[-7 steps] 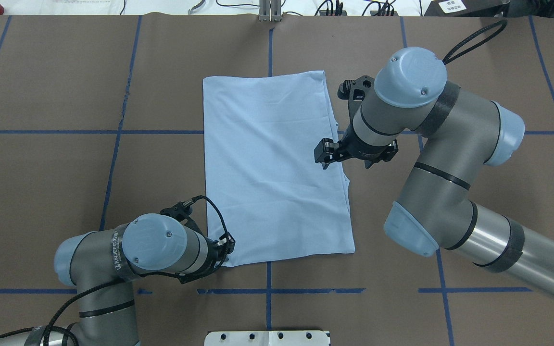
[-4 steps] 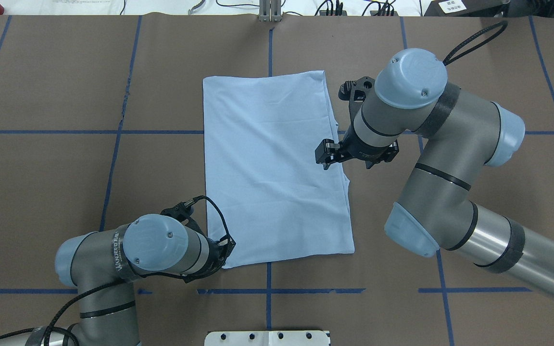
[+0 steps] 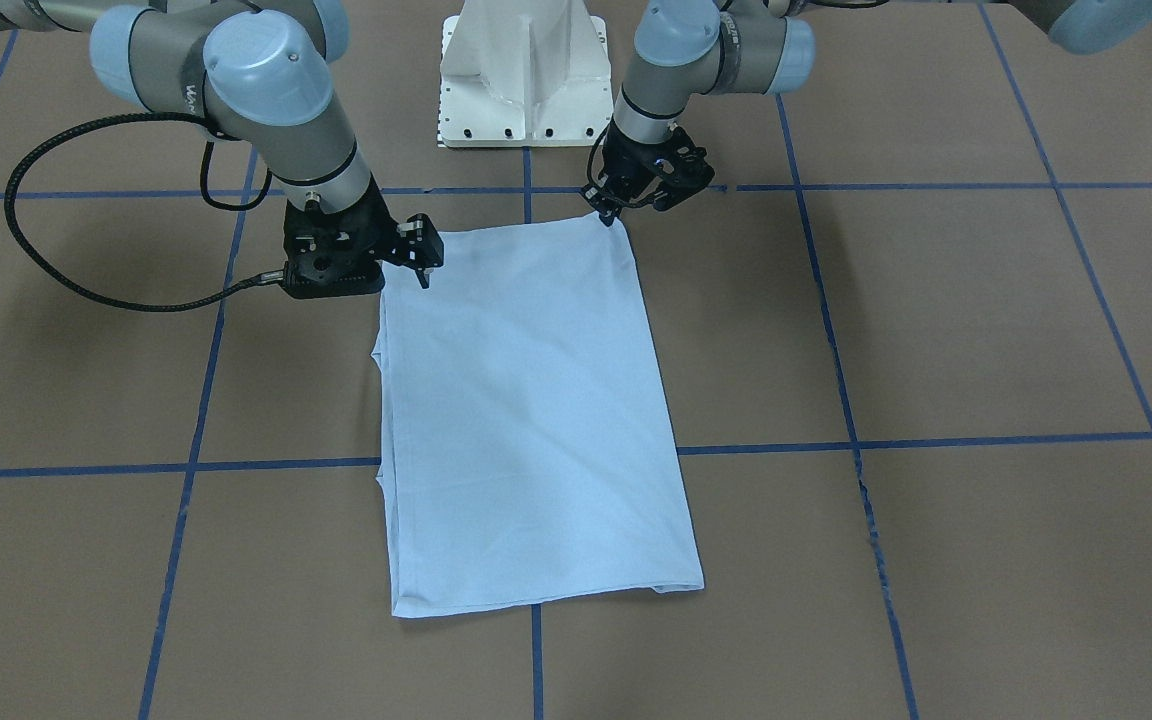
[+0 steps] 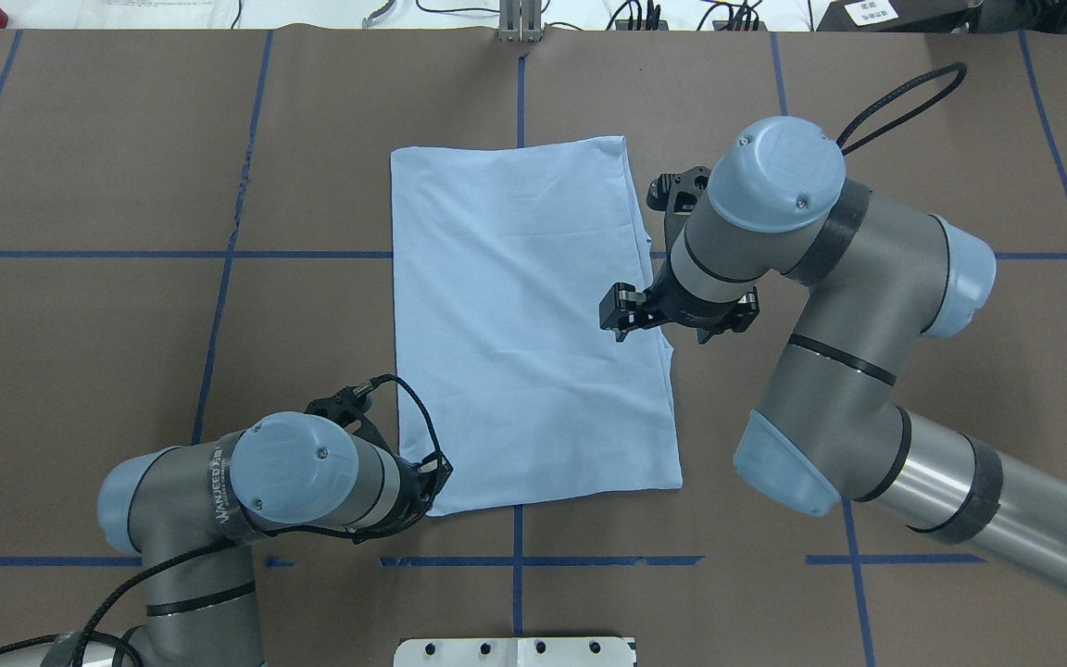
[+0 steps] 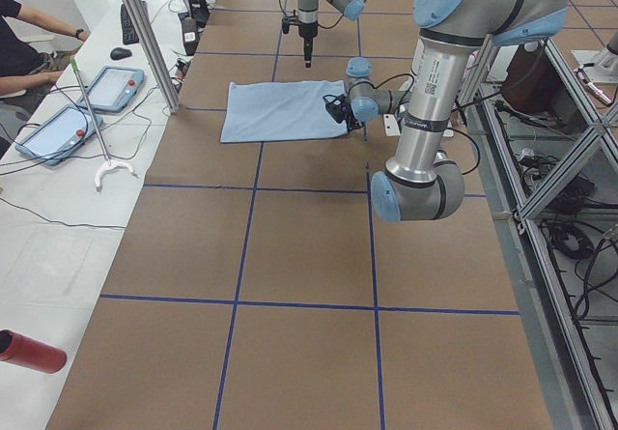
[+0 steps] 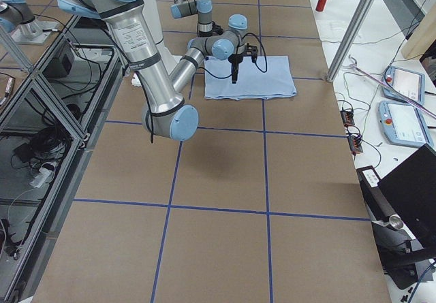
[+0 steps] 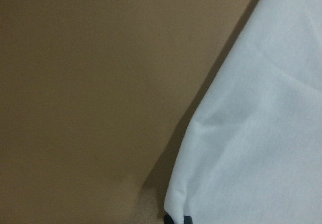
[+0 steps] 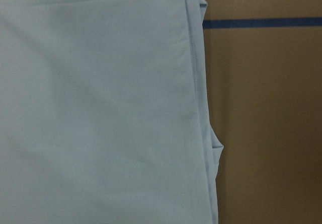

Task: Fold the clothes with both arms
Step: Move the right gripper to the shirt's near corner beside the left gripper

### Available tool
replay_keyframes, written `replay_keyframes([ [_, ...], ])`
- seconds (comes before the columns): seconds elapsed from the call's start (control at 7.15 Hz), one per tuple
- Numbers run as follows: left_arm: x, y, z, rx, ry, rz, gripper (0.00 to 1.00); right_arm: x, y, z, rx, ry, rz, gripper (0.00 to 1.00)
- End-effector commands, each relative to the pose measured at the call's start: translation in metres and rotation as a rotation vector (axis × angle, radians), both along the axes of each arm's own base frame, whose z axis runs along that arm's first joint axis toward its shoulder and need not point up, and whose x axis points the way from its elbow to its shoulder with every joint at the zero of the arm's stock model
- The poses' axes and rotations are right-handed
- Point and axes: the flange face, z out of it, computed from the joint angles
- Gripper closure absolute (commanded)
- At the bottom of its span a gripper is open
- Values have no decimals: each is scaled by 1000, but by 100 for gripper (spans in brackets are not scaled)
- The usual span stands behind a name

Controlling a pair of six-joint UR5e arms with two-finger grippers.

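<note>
Pale-blue thin T-shirt [image 4: 515,324], folded rectangular; left gripper [image 3: 606,214], right gripper [image 4: 620,324] at its edges, spread or pinching unclear.

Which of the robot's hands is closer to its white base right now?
Left. The left hand is at the shirt corner nearest the white base; the right hand is farther out, over the shirt's side edge.

Brown blue-gridded table [image 4: 80,371] carries a folded T-shirt [image 4: 524,324].
</note>
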Motion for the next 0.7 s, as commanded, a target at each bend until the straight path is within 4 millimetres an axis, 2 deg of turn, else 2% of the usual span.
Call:
replay_keyframes([
  [0.0,-2,0,-3,25,-16,23,100,-31,35,-3,-83,11,62,0],
  [0.28,-3,1,-6,26,-9,24,100,-50,56,1,-139,31,119,0],
  [0.42,-6,1,-10,28,-2,22,100,-52,61,8,-152,47,153,0],
  [0.56,-6,1,-10,29,1,22,100,-53,77,16,-147,26,194,0],
])
